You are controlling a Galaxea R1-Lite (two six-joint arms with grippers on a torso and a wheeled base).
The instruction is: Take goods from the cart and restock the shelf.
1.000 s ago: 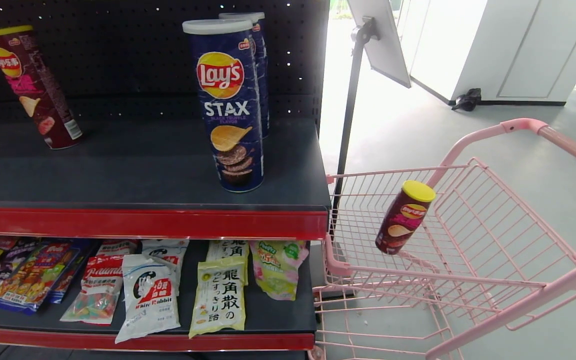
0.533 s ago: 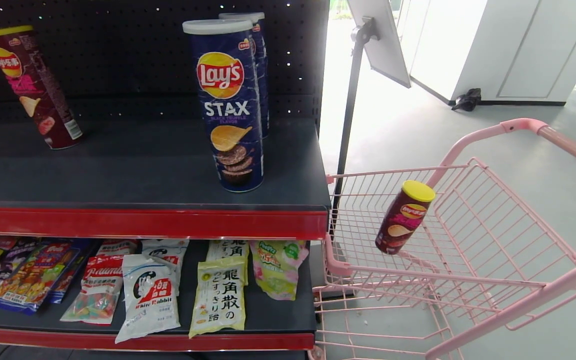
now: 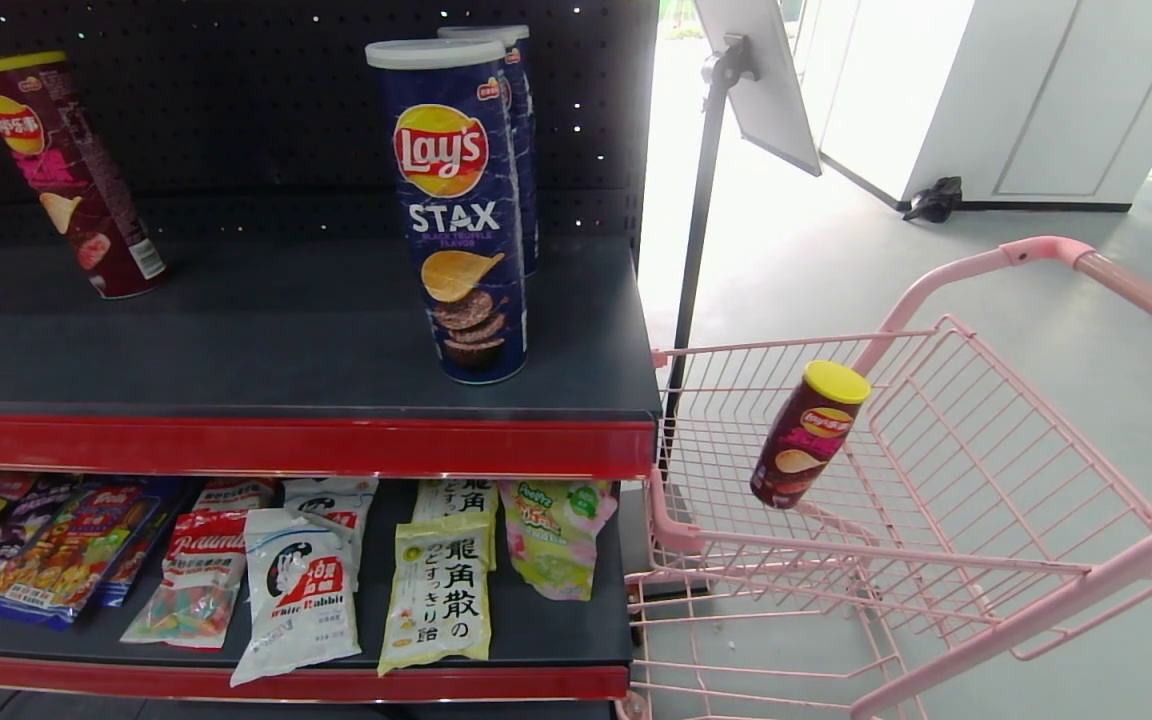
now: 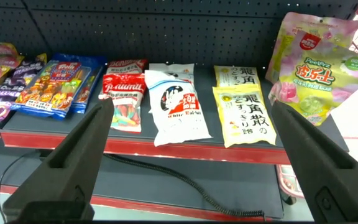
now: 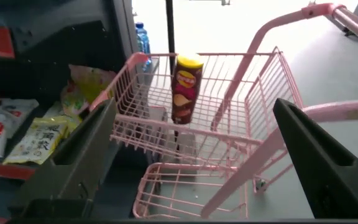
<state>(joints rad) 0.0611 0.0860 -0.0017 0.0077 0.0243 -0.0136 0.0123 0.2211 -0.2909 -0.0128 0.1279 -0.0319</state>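
Note:
A maroon chip can with a yellow lid [image 3: 811, 435] stands upright inside the pink cart [image 3: 946, 560]. The same maroon can [image 5: 186, 89] stands well beyond my right gripper [image 5: 194, 162], which is open and apart from the pink cart [image 5: 185, 130]. On the upper shelf [image 3: 286, 330] stand a tall blue chip can [image 3: 456, 210], a second blue can [image 3: 521, 140] behind it, and a tilted maroon can [image 3: 61, 175] at the far left. My left gripper [image 4: 191, 168] is open, facing the lower shelf's snack bags [image 4: 173, 102] from a distance.
The lower shelf [image 3: 536, 620] holds several flat snack bags in a row. A red price rail [image 3: 296, 445] fronts the upper shelf. A black pole with a sign board [image 3: 701, 200] stands between shelf and cart. Bare grey floor lies to the right.

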